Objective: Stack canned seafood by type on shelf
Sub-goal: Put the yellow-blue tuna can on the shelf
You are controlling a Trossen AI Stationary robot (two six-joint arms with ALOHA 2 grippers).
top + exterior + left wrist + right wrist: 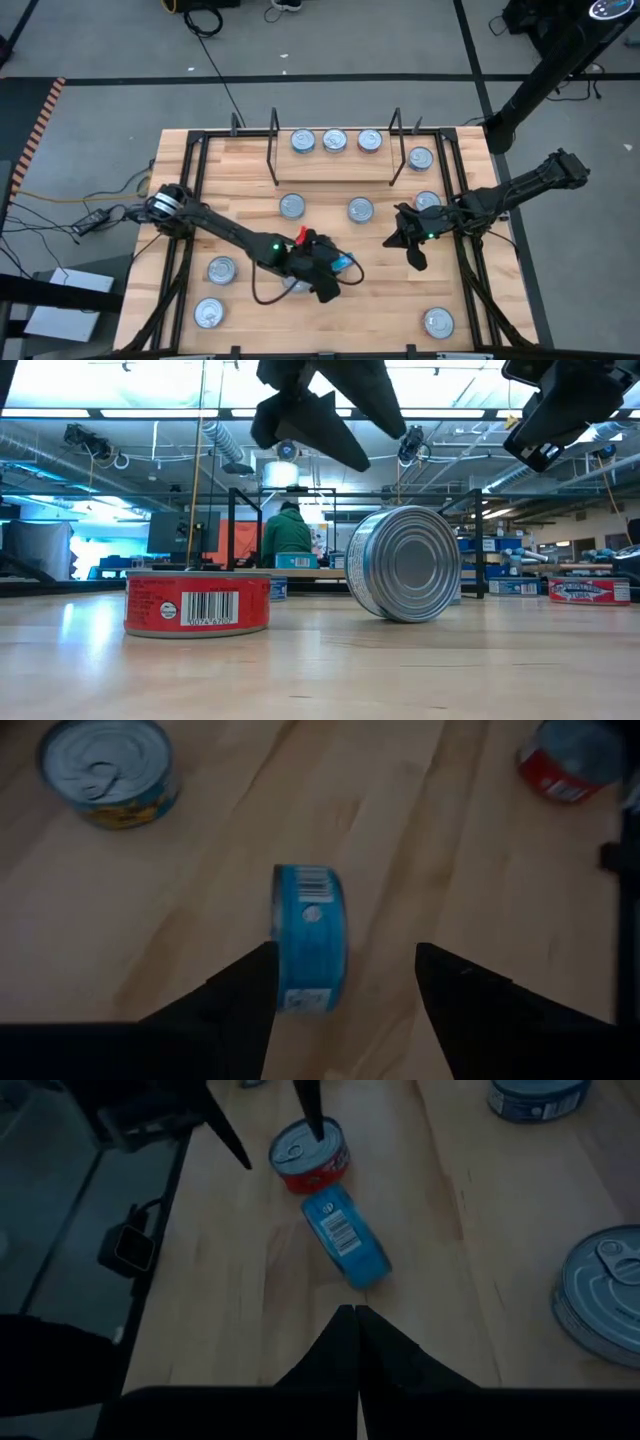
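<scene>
A blue canned seafood tin (310,935) stands on its rim on the table, its silver end (405,563) facing the near edge. My left gripper (344,947) hangs open just above and behind it, one finger on each side, touching nothing. A red tin (310,1152) lies flat beside it. My right gripper (355,1330) is shut and empty, held above the table right of centre (410,245). The shelf (335,165), between two black wire uprights at the far edge, carries three tins (334,141) in a row, resting flat on its board.
Loose tins lie flat around the table: two mid-table (291,206) (360,210), two at the right (420,158) (427,200), two near left (222,269) (209,313), one near right (438,322). A black frame (195,170) rims the table. A person (287,535) sits far behind.
</scene>
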